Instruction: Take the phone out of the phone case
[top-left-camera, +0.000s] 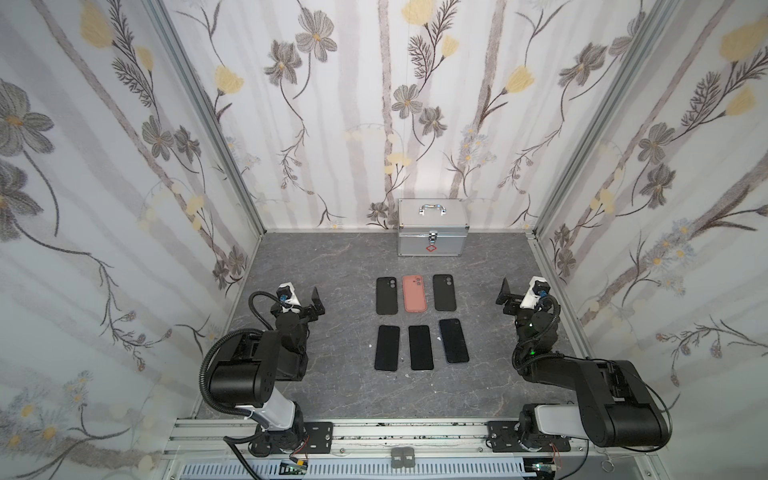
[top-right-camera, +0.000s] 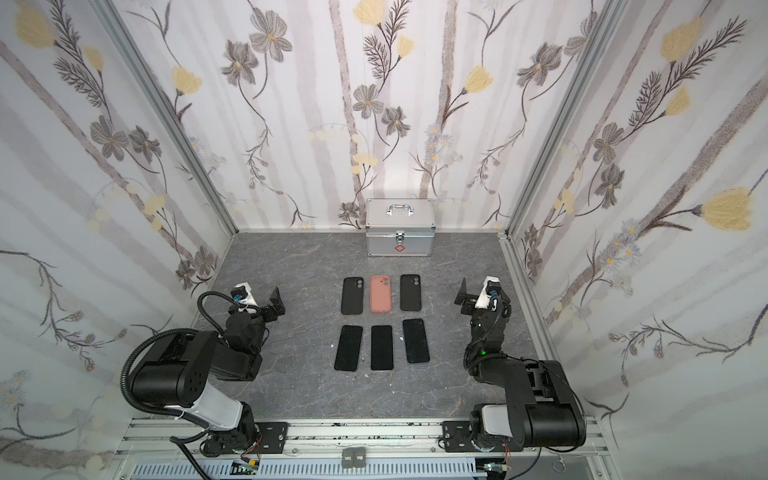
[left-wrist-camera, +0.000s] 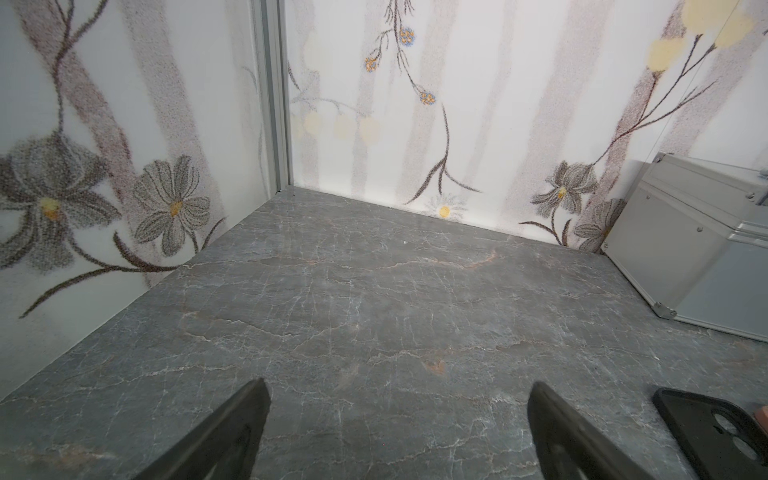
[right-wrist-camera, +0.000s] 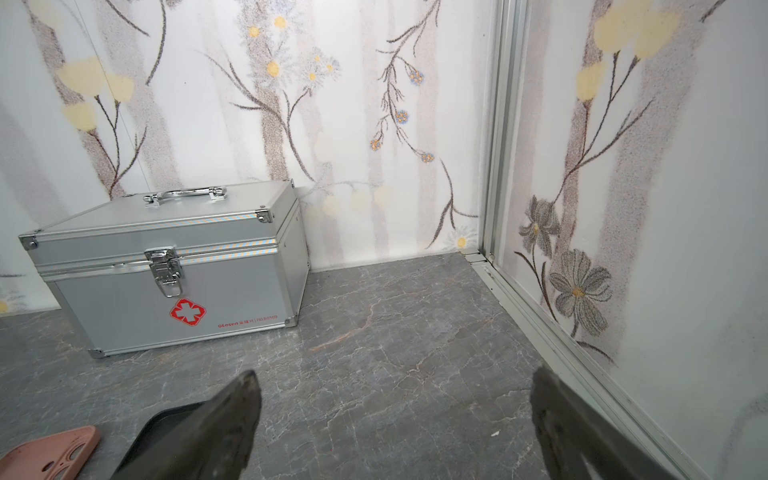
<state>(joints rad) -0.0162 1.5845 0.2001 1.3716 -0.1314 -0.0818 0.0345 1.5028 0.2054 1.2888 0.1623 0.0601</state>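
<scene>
Fingertips (left-wrist-camera: 249, 411) alone show close-up; left end effector (left-wrist-camera: 399, 382) and right end effector (right-wrist-camera: 394, 371) gape empty.

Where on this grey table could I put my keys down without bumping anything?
Bare table lies in the back left corner beside the silver case, in the back right corner on its other side, and along the front between the three phones and the rail. The middle is crowded: phones and phone cases lie close in two rows.

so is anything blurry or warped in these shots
In both top views the wide lens splays the wall posts outward; in the left wrist view the left hand is soft; in the right wrist view the right hand blurs too, the metal case sharp.
</scene>
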